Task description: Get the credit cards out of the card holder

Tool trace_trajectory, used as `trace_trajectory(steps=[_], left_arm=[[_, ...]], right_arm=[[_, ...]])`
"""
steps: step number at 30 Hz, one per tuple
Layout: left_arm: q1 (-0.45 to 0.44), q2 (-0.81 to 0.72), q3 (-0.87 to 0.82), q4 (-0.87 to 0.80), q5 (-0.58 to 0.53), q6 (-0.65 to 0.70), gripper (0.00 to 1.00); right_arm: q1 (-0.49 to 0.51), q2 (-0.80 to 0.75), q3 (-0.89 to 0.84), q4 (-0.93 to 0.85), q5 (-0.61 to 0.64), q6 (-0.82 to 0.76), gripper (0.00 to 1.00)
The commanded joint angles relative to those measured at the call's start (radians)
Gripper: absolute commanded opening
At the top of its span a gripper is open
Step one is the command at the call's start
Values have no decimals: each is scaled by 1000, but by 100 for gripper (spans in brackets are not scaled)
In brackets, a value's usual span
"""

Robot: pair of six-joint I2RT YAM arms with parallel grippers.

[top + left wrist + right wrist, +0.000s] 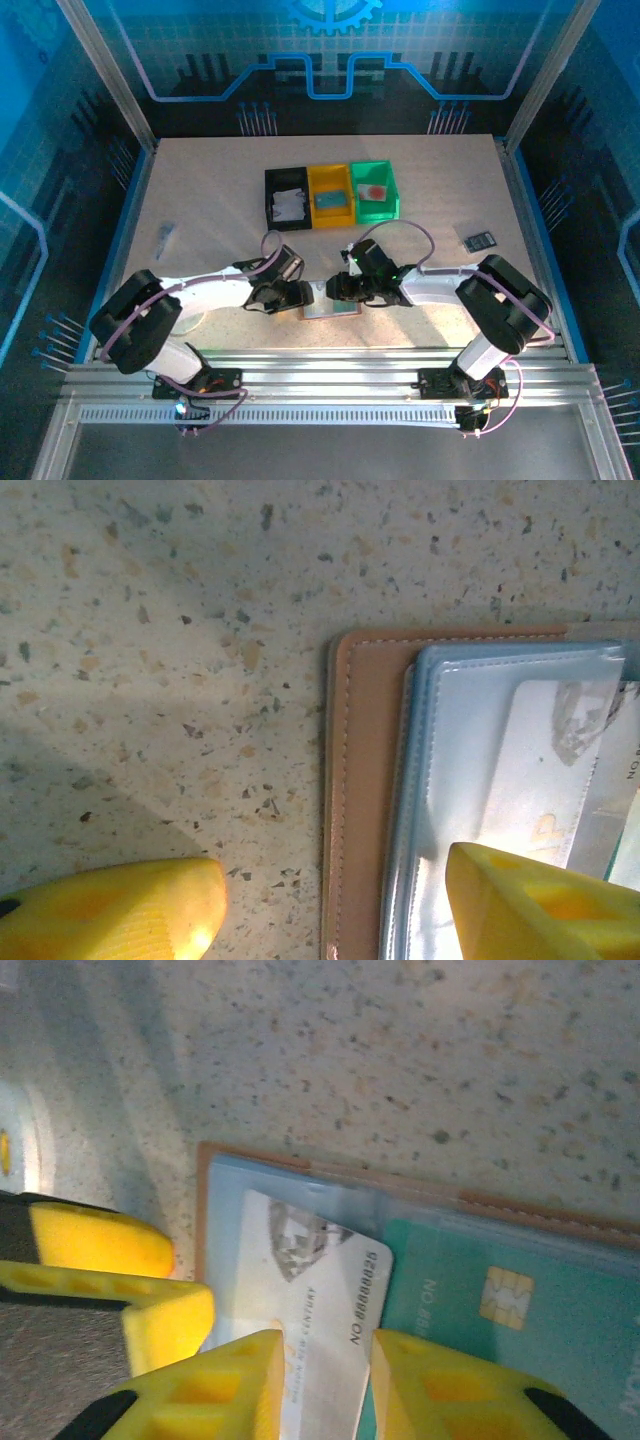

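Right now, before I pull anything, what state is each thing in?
card holder: open, lying flat on the table.
white card: skewed, seemingly partly out of its pocket.
teal card: tucked inside its clear pocket.
left gripper: open, one finger over the holder's pocket.
right gripper: fingers narrowly apart over the white card, grip unclear.

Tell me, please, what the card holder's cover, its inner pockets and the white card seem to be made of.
Card holder cover: tan leather or imitation, matte, with a stitched edge.
Inner pockets: probably clear pale-blue vinyl, glossy with reflections.
White card: likely plastic, smooth, with printed digits.
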Motion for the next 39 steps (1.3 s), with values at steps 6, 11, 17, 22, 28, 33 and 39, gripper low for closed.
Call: trace_trajectory(steps=[6,11,17,22,28,33,39], left_arm=[[-40,288,-50,178,158,-3,65],[-53,321,-25,167,160,2,65],[-63,356,-5,167,168,8,65],[-64,365,-2,171,173,11,65],[-63,364,-6,177,173,9,65],[-64,365,-6,179,174,9,65],[-63,362,-10,182,173,6,65]], right_arm=[[20,-1,3,-29,38,11,31],[30,20,-5,-4,22,15,31],[33,22,-35,78,-9,32,30],[37,10,-47,139,-39,29,25],[43,-5,-65,187,-63,21,22],[46,-22,-80,208,-69,22,15],[45,-40,-88,188,-48,19,4]])
